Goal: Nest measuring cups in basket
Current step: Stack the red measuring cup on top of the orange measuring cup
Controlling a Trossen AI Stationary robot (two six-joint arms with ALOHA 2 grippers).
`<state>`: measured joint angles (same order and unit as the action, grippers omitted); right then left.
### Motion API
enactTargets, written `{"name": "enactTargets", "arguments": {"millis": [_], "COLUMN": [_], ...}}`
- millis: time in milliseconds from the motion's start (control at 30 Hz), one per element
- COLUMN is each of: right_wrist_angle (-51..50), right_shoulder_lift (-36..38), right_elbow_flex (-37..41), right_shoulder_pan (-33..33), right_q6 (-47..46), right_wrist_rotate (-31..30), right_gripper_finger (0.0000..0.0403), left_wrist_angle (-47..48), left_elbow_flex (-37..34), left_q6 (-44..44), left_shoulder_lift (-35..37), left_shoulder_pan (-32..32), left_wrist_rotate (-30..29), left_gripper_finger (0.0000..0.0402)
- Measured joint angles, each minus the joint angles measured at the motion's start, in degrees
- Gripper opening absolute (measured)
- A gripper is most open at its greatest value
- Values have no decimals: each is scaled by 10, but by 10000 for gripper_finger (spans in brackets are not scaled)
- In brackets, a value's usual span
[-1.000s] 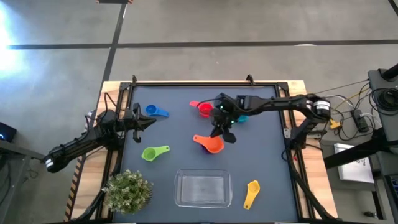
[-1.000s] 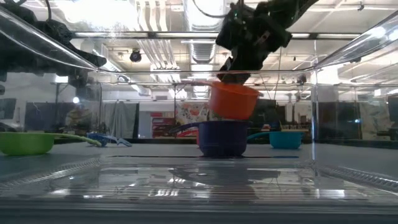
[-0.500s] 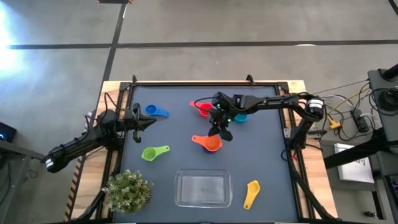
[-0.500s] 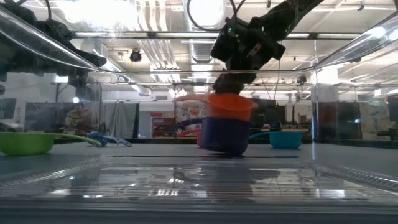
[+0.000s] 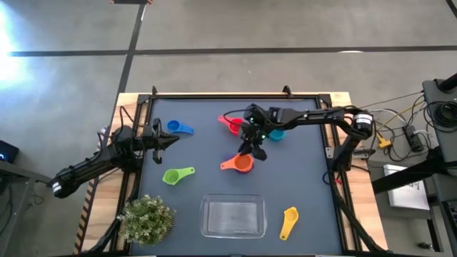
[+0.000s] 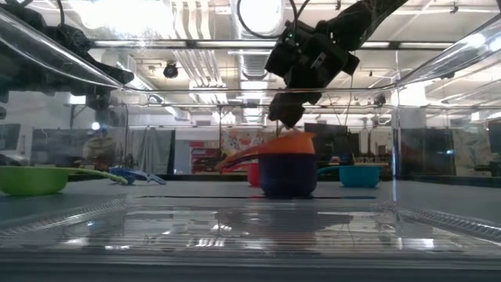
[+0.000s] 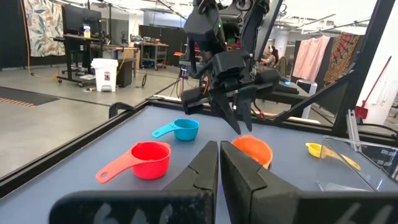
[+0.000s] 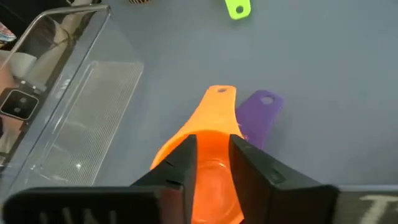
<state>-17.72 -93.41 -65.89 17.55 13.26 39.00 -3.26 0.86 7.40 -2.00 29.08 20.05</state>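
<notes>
7 measuring cups [image 5: 179, 175], 1 basket [image 5: 233, 216], 1 plant [image 5: 146, 219], 2 arms.

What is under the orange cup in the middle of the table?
The orange cup sits inside a purple cup, whose handle sticks out beside the orange one. The purple cup's inside is covered. The right tool is just above, open.

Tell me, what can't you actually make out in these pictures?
- Purple cup: high view, hidden under the orange cup sitting in it.
- Teal cup: high view, partly covered by the right arm.
- Green cup: right wrist view, only its handle tip shows, cut by the edge.
- Right gripper, above the orange cup: no view settles whether it grips it.
- Left gripper waits off left, shut.
</notes>
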Motion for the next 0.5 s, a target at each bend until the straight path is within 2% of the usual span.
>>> {"name": "enactTargets", "arguments": {"millis": [167,367,500], "right_wrist_angle": [1,1,5], "right_shoulder_lift": [25,28,19], "right_elbow_flex": [0,2,11], "right_shoulder_pan": [24,52,65], "right_q6": [22,43,85], "right_wrist_rotate": [-28,-40,-126], "right_gripper_finger": [116,116,107], "left_wrist_angle": [0,0,-1], "left_elbow_flex": [0,0,0], "left_q6": [0,0,0], "left_shoulder_lift": [0,0,0], "left_shoulder_pan": [0,0,0], "left_wrist_rotate": [0,0,0], "left_gripper_finger": [0,0,0]}}
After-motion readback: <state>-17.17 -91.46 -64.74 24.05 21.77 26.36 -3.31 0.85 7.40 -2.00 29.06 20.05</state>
